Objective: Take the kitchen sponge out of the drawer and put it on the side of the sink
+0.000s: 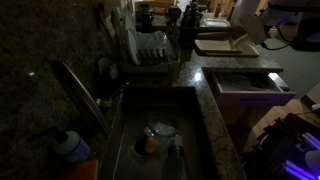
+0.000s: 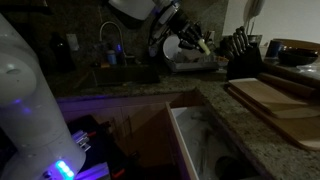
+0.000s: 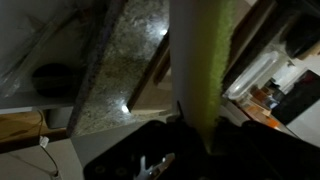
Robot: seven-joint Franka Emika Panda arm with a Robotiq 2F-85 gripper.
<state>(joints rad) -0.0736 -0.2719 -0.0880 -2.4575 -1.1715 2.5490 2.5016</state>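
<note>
My gripper point(image 3: 200, 140) is shut on the kitchen sponge point(image 3: 200, 70), a pale yellow-green block with a white side that sticks out from between the jaws. In both exterior views the gripper point(image 2: 190, 35) holds the sponge point(image 2: 203, 46) in the air above the granite counter, near the dish rack. The sponge point(image 1: 238, 42) hangs over the cutting board area. The drawer point(image 1: 250, 84) stands pulled open, and its pale inside point(image 2: 195, 140) shows. The sink point(image 1: 125, 125) is a deep dark basin with a speckled granite rim point(image 1: 218, 130), away from the gripper.
A dish rack point(image 1: 150, 50) with plates stands behind the sink. A wooden cutting board point(image 2: 270, 95) lies on the counter. A faucet point(image 1: 80, 85) arches over the basin. A white dish point(image 1: 160, 129) and an orange-yellow object point(image 1: 150, 146) lie in the sink. A knife block point(image 2: 240, 50) stands nearby.
</note>
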